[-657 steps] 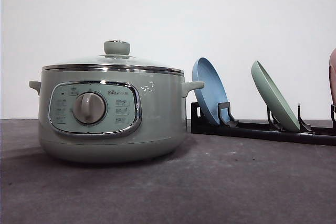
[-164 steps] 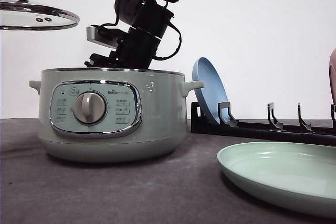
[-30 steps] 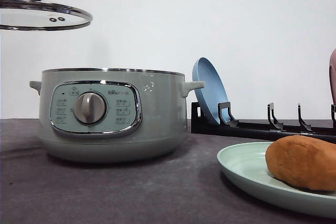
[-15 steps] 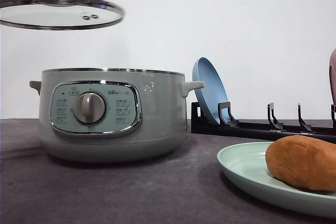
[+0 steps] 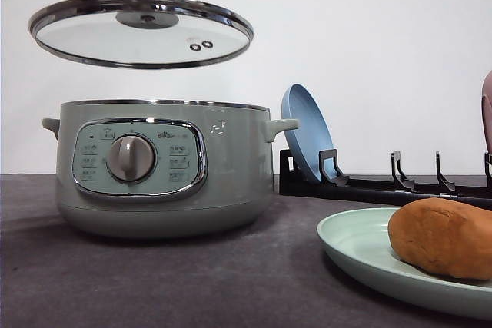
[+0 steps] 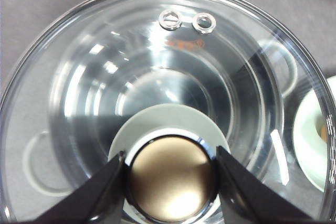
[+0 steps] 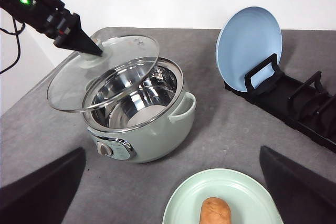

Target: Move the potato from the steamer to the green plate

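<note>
The potato [image 5: 442,237] lies on the green plate [image 5: 354,247] — at about four o'clock from the steamer [image 5: 161,167]. The left gripper [image 6: 170,167] pinches the knob of the glass lid [image 5: 142,30], held above the open pot. The right gripper's [image 7: 173,195] fingers are spread wide.

The front camera sits low at counter [image 5: 192,282] height, close to the steamer [image 5: 161,167] and facing its dial, the wall behind. The left wrist camera looks straight down, very near, through the glass lid [image 6: 168,103] above the steamer. The right wrist camera looks down from high up beyond the green plate [image 7: 220,198], sharing steamer, lid and plate with the front view.
</note>
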Action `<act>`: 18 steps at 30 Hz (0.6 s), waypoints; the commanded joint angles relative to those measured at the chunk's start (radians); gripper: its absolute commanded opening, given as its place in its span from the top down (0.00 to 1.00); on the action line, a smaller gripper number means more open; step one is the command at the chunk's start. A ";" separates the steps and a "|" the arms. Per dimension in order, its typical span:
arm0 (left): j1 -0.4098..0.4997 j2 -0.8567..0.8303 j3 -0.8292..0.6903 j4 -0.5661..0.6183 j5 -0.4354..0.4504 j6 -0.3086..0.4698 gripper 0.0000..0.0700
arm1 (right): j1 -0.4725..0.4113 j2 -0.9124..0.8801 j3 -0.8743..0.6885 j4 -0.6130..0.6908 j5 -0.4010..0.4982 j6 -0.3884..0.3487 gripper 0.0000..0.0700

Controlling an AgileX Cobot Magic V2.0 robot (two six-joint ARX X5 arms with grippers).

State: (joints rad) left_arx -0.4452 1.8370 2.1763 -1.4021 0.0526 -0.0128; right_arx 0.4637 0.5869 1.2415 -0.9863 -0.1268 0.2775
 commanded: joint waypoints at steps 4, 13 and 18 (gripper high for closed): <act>-0.008 -0.003 0.010 0.042 -0.004 0.004 1.00 | 0.005 0.006 0.016 0.005 0.004 -0.005 0.00; -0.009 0.011 -0.033 0.092 -0.004 0.004 1.00 | 0.005 0.006 0.016 0.005 0.004 -0.005 0.00; -0.016 0.046 -0.033 0.093 -0.004 0.003 1.00 | 0.005 0.006 0.016 0.005 0.004 -0.005 0.00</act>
State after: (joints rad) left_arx -0.4527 1.8571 2.1117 -1.3349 0.0475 -0.0132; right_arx 0.4637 0.5869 1.2415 -0.9863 -0.1268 0.2775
